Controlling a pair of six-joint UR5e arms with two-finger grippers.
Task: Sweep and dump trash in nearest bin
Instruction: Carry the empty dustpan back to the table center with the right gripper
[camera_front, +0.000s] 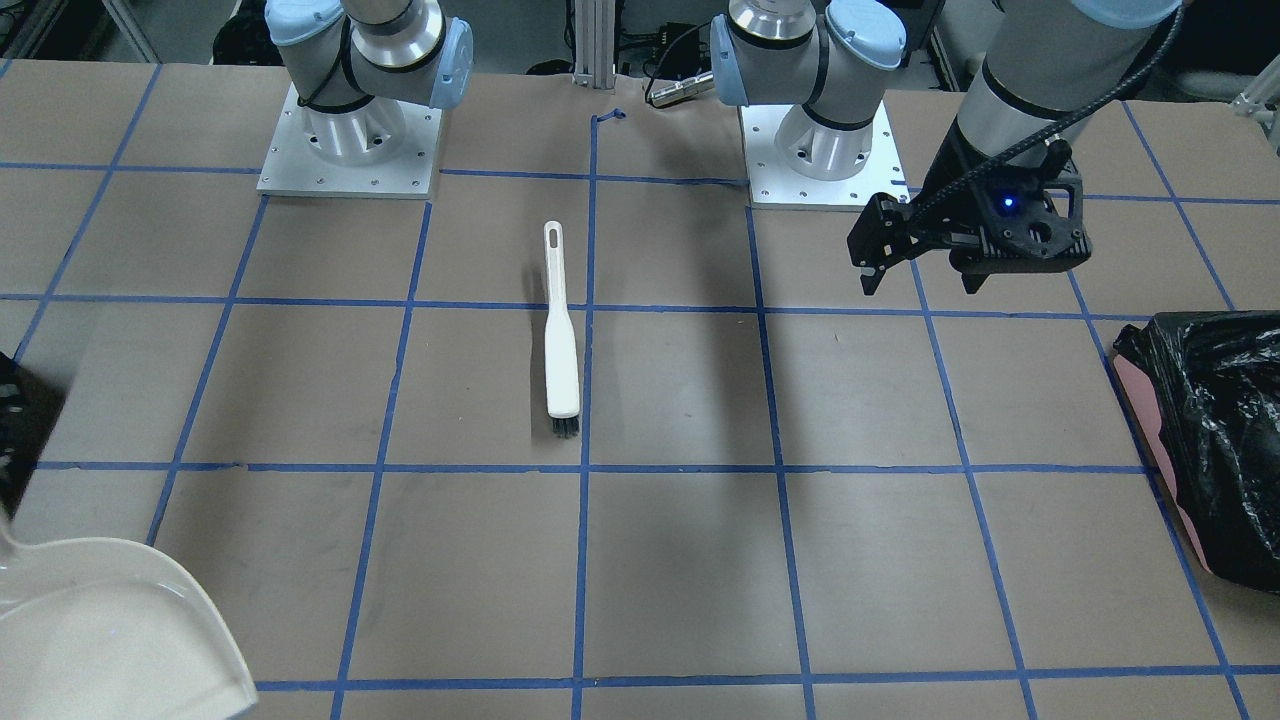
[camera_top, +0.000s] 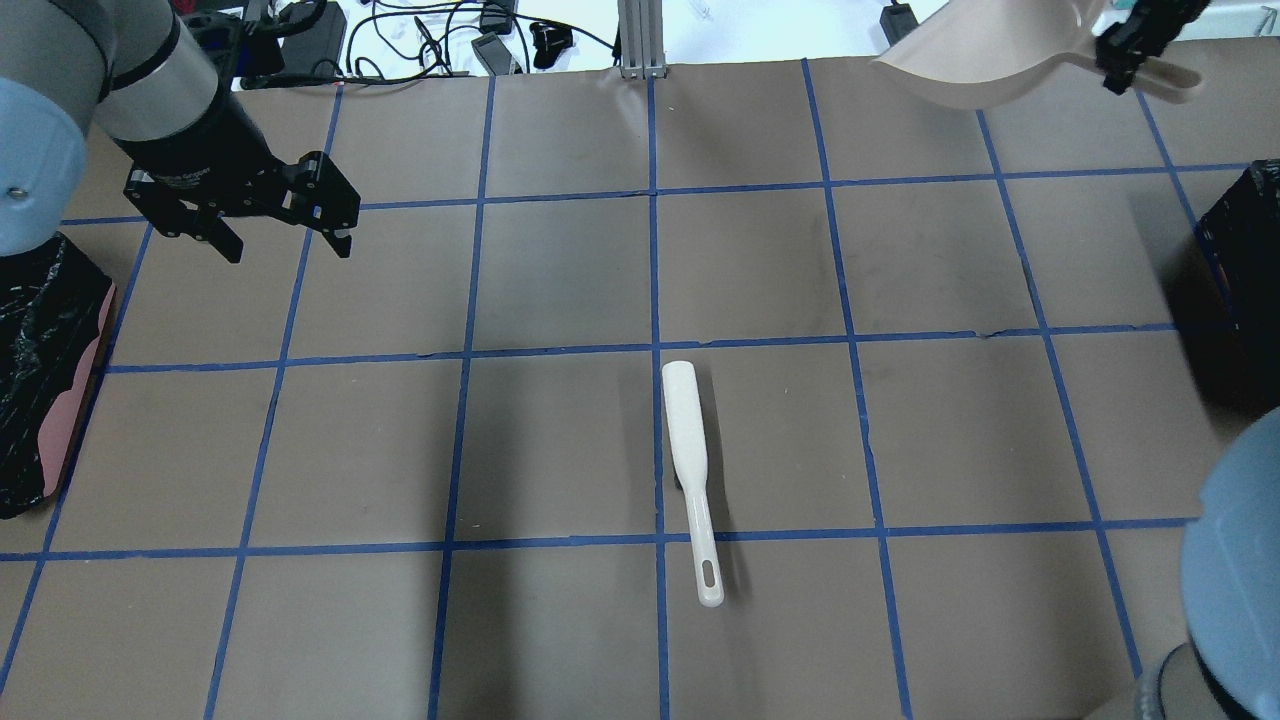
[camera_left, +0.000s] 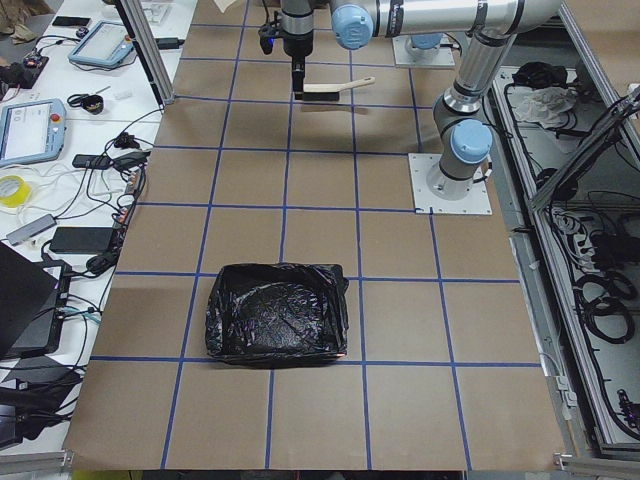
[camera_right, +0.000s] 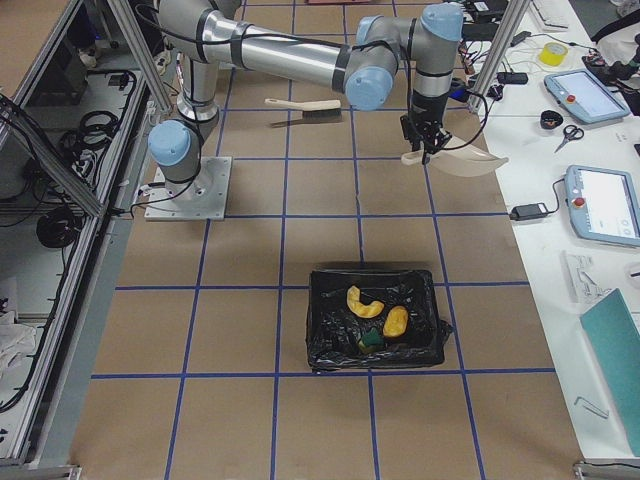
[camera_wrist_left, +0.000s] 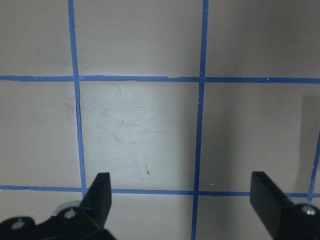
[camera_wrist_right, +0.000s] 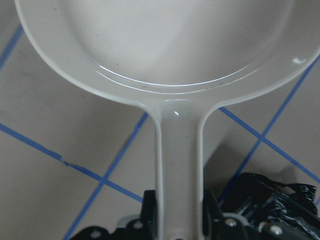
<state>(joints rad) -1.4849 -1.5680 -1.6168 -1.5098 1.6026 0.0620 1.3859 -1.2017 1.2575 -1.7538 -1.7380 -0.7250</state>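
The trash lies inside the dark bin (camera_right: 375, 320): a pale yellow curved peel (camera_right: 364, 302), an orange-yellow lumpy oval (camera_right: 396, 321) and a green-and-yellow wedge (camera_right: 372, 342). The same bin shows as a dark shape at the overhead view's right edge (camera_top: 1240, 290). My right gripper (camera_top: 1130, 50) is shut on the handle of a white dustpan (camera_top: 980, 60), held above the table's far right corner. The pan's scoop (camera_wrist_right: 160, 45) looks bare. My left gripper (camera_top: 288, 250) is open and empty above the table's left side (camera_wrist_left: 181, 185).
A white hand brush (camera_top: 690, 460) lies flat near the table's middle, bristles toward the far side. A pink-sided bin (camera_top: 40, 370) lined with a crinkly black bag stands at the table's left end. Both arm bases (camera_front: 820, 150) stand on the near edge.
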